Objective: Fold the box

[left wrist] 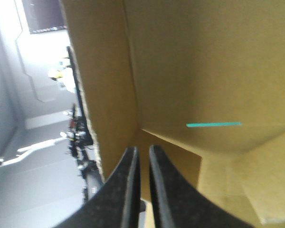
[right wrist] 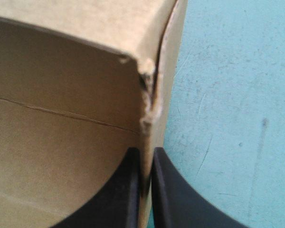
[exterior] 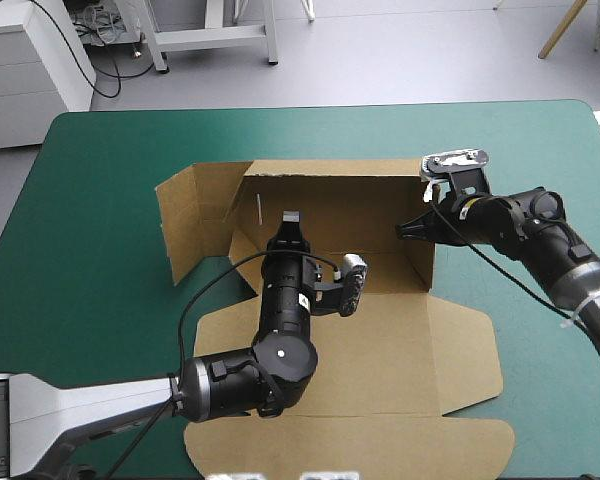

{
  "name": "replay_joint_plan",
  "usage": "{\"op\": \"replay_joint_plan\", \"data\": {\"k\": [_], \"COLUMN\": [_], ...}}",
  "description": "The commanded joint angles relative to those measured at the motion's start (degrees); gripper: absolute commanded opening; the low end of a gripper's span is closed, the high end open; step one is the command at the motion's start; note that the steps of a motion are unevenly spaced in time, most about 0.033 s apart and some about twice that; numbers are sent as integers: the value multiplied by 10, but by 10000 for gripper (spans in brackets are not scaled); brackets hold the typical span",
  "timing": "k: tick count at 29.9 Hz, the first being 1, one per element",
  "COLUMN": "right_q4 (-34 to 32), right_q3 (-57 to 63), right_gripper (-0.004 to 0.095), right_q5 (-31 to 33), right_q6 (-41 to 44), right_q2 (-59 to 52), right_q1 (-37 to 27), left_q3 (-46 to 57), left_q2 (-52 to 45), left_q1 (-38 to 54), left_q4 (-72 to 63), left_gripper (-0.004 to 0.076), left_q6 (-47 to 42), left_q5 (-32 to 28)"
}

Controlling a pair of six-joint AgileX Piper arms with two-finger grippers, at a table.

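Now | right claw point(right wrist: 145, 152) pinching box point(exterior: 380, 340) right wall | left claw point(left wrist: 141, 149) nearly closed, inside box

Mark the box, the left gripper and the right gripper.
box point(exterior: 330, 200), high view, its raised far wall.
left gripper point(left wrist: 141, 151), left wrist view, between its fingertips.
right gripper point(right wrist: 146, 154), right wrist view, between fingertips clamping the box wall.

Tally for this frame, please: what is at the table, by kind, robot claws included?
Brown box: 1
Black claws: 2 (left claw, right claw)
Teal-green table cover: 1
Total: 4
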Motion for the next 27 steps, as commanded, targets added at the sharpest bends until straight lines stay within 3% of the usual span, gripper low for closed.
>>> {"op": "replay_joint_plan", "data": {"k": [1, 6, 12, 22, 27], "right_q4": [4, 11, 11, 11, 19], "right_q3": [-28, -30, -30, -31, -74], "right_gripper": [-19, -19, -19, -19, -19], "right_q5": [-14, -9, -3, 9, 81], "right_q6": [-13, -18, -18, -18, -18], "right_q2": [-5, 5, 8, 8, 16], "right_q1": [-4, -4, -4, -4, -4], "left_q3": [-90, -251, -381, -387, -319], "left_q2": [-29, -37, -59, -94, -108], "left_q1": [18, 119, 286, 671, 798], "left_q4": [-114, -385, -557, -864, -961], "left_gripper": [14, 14, 10, -10, -10], "left_q6": [77, 171, 151, 169, 168], "left_q5": [26, 30, -5, -9, -38]}}
